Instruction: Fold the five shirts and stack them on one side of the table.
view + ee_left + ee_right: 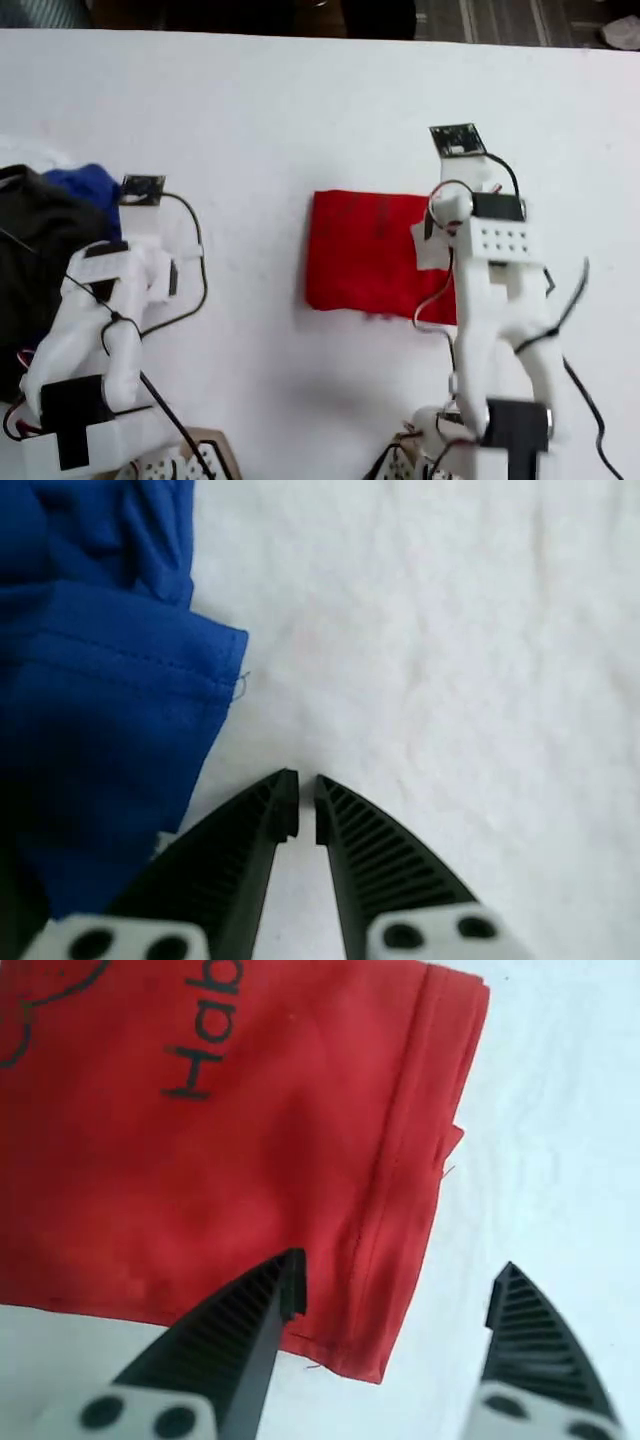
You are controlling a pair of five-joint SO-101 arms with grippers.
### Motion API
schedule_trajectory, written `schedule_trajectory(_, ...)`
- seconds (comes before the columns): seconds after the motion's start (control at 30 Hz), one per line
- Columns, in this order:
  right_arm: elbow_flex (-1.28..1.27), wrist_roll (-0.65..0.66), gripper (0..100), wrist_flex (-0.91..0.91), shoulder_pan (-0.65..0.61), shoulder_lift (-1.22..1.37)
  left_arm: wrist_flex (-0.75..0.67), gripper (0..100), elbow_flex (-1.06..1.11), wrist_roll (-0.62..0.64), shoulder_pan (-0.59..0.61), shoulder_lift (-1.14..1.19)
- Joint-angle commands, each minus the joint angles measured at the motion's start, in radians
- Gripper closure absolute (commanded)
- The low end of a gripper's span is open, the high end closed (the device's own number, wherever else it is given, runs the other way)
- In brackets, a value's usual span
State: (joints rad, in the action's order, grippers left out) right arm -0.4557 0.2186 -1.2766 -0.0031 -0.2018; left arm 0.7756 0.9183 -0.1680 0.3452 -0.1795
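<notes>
Right gripper is hovering, ribbed jaws spread, over the stitched hem of the folded red shirt; left gripper is hanging closed, empty, beside the crumpled blue shirt

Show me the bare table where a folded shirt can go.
Free: the far strip of table beyond both arms; the gap between the left arm and red shirt. Crowded: the left edge, with the blue shirt and dark clothes.

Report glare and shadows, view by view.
High view: table glares bright white, the white arms hard to separate from it. Left wrist view: blue shirt darkens in its folds; no hard shadow under left gripper. Right wrist view: red shirt evenly lit, no glare.
</notes>
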Motion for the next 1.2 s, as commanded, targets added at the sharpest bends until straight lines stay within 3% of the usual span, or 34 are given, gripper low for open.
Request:
schedule_trajectory(0.0,0.106,-0.008,69.9,0.010,-0.008,0.128,-0.025,94,-0.002,0.009,0.006,-0.021)
schedule_trajectory(0.47,0.301,-0.009,69.8,0.007,-0.008,0.541,-0.025,94,-0.002,0.009,0.006,-0.021)
schedule_trajectory(0.67,0.407,-0.002,70.3,-0.079,-0.010,0.622,-0.025,94,-0.002,0.009,0.006,-0.021)
schedule_trajectory(0.73,0.439,0.002,77.2,-0.111,-0.010,0.641,-0.025,94,-0.002,0.009,0.006,-0.021)
schedule_trajectory(0.83,0.476,0.002,99.8,-0.124,-0.005,0.670,-0.025,94,-0.002,0.009,0.006,-0.021)
schedule_trajectory(0.9,0.489,0.002,95.0,-0.125,0.015,0.685,-0.025,94,-0.002,0.009,0.006,-0.021)
schedule_trajectory(1.17,0.766,0.150,97.9,-0.093,0.254,0.697,-0.025,94,-0.001,0.009,0.006,-0.021)
